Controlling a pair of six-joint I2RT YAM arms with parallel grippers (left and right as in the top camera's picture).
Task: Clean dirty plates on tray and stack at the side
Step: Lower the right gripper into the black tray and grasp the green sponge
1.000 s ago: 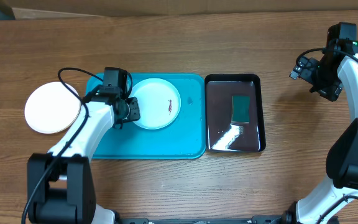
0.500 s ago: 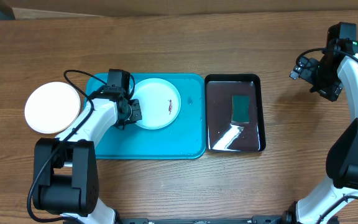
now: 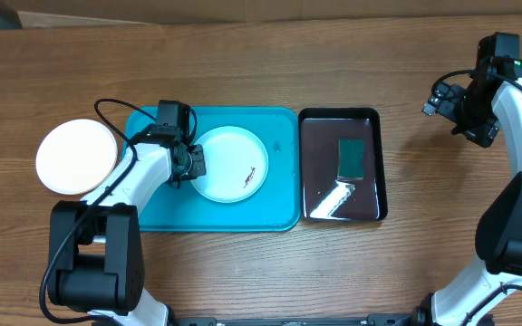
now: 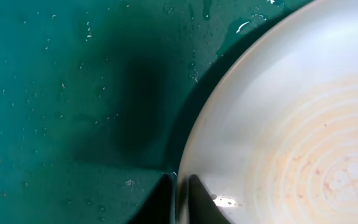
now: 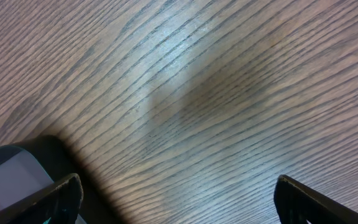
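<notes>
1. the turquoise tray lies on the wooden worktop, left of centre. in the left wrist view there are water droplets scattered on its floor.
2. a stained plate sits flat inside the tray, a little right of its middle. it carries a small reddish-brown streak toward its right side.
3. the left tool is at that plate's left edge. in the left wrist view its two fingers are clenched on the rim, one on each side of it.
4. a pale plate rests on the worktop just left of the tray, outside it, and no marks show on it from above.
5. the black tray stands right beside the turquoise tray's right edge. it is wet and glossy, with a green sponge lying in it.
6. the right tool hangs over bare wood well to the right of the black tray, its fingers spread wide and holding nothing.
</notes>
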